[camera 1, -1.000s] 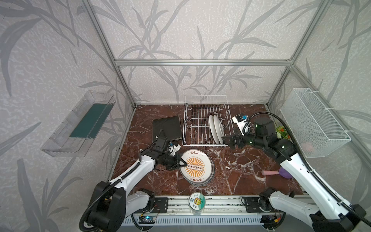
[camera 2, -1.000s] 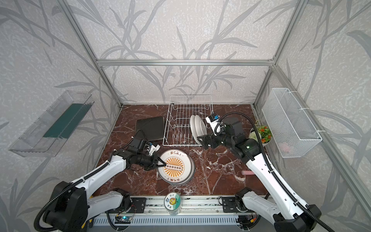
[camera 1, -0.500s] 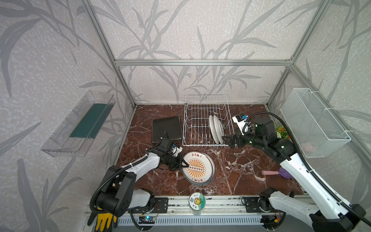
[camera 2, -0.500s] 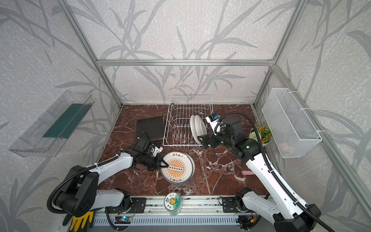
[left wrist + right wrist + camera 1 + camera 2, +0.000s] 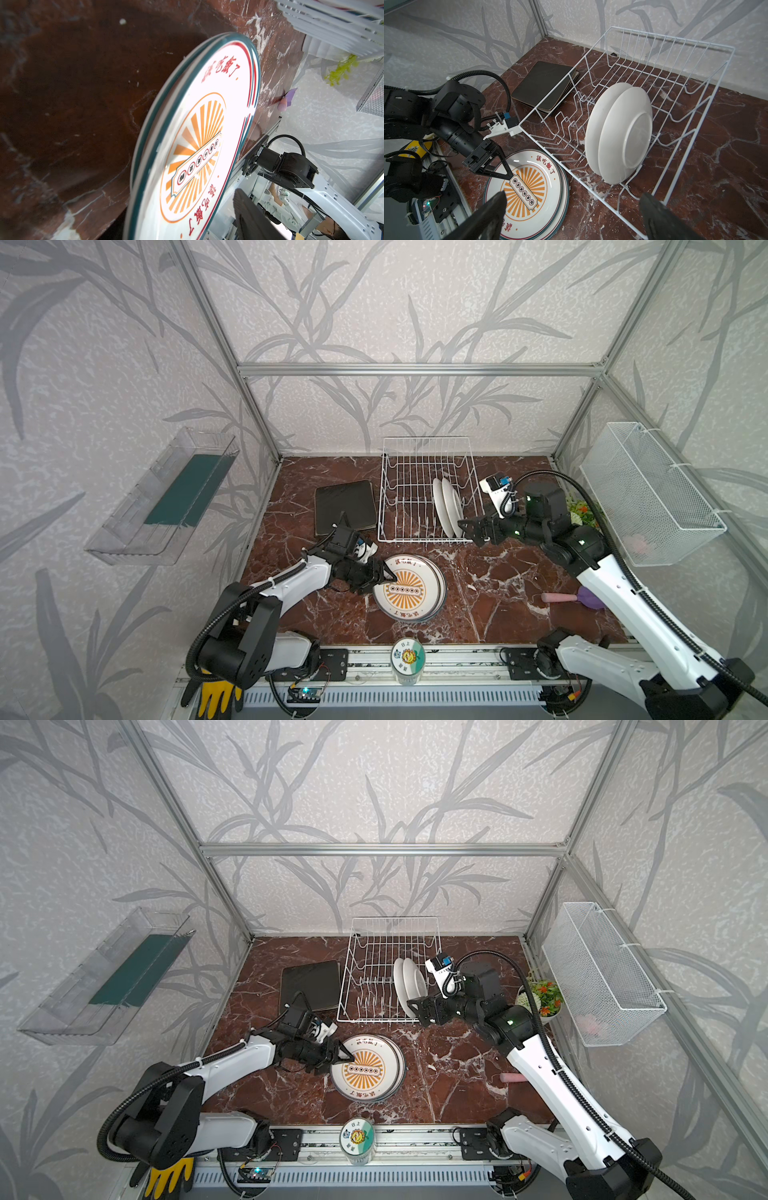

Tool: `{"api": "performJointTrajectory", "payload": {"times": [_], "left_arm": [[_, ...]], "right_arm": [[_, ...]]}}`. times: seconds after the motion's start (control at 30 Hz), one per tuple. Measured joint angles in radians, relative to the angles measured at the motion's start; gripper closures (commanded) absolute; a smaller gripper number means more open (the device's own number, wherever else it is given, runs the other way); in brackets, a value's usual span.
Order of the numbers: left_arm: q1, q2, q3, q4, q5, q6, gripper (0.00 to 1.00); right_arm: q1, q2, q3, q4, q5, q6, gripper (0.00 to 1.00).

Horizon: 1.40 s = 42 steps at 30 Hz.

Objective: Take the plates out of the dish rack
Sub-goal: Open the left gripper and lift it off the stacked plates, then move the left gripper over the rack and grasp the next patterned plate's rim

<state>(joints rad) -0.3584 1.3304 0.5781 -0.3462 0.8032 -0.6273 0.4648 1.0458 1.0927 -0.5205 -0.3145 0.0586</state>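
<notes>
- Now the left gripper point(image 5: 384, 577) parts, freeing the sunburst plate point(image 5: 409, 593) onto the bench point(image 5: 498, 585)
- Right gripper point(image 5: 468, 531) gapes beside two white plates point(image 5: 448, 506) in the dish rack point(image 5: 405, 497)

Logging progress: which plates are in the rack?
The two white plates on edge in the dish rack; the sunburst stack and black square stack lie flat.

Your brown marble tabletop point(image 5: 498, 585) carries a pink-handled tool point(image 5: 559, 597) with a purple head, lying toward its right side. A small pot of orange flowers point(image 5: 542, 996) stands against the right wall. Above it hangs a white mesh basket point(image 5: 652, 493) holding something pale pink point(image 5: 638, 545), possibly a sponge. On your left wall sits a clear plastic bin point(image 5: 124, 539) with a dark green liner point(image 5: 187, 489). A sunflower-labelled jar point(image 5: 407, 657) stands at the front edge, and a yellow glove point(image 5: 216, 697) lies at the front left corner.
</notes>
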Motion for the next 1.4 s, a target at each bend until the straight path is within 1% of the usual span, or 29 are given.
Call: {"api": "performJointTrajectory", "payload": {"times": [0.03, 0.07, 0.13, 0.2, 0.23, 0.6, 0.93, 1.03, 1.1, 1.3, 1.4], "left_arm": [[-0.001, -0.002, 0.007, -0.017, -0.005, 0.002, 0.28], [-0.002, -0.004, 0.016, -0.034, -0.011, 0.006, 0.19], [-0.002, -0.012, 0.039, -0.069, -0.027, 0.014, 0.08], [-0.002, -0.022, 0.064, -0.102, -0.049, 0.020, 0.04], [-0.002, -0.024, 0.074, -0.113, -0.056, 0.023, 0.01], [-0.001, -0.027, 0.154, -0.242, -0.118, 0.044, 0.01], [-0.008, -0.027, 0.209, -0.313, -0.150, 0.057, 0.01], [-0.008, -0.027, 0.261, -0.356, -0.169, 0.069, 0.01], [-0.011, -0.035, 0.321, -0.381, -0.192, 0.075, 0.01], [-0.015, -0.145, 0.458, -0.357, -0.256, 0.057, 0.01], [-0.019, -0.137, 0.542, -0.346, -0.273, 0.054, 0.01]], "right_arm": [[0.000, 0.000, 0.000, 0.000, 0.000, 0.000, 0.01], [0.000, 0.000, 0.000, 0.000, 0.000, 0.000, 0.01], [0.000, 0.000, 0.000, 0.000, 0.000, 0.000, 0.01], [0.000, 0.001, -0.002, 0.001, 0.000, 0.000, 0.01], [0.000, 0.001, -0.002, 0.001, 0.000, 0.000, 0.01], [0.000, 0.012, -0.002, 0.002, 0.000, 0.000, 0.01], [0.000, 0.012, -0.002, 0.002, 0.000, -0.001, 0.01], [0.000, 0.012, -0.002, 0.002, 0.000, -0.001, 0.01], [0.000, 0.012, -0.002, 0.002, 0.003, -0.002, 0.01], [0.000, 0.012, -0.002, 0.001, 0.049, -0.006, 0.01], [0.001, 0.012, -0.002, 0.002, 0.081, -0.004, 0.01]]}}
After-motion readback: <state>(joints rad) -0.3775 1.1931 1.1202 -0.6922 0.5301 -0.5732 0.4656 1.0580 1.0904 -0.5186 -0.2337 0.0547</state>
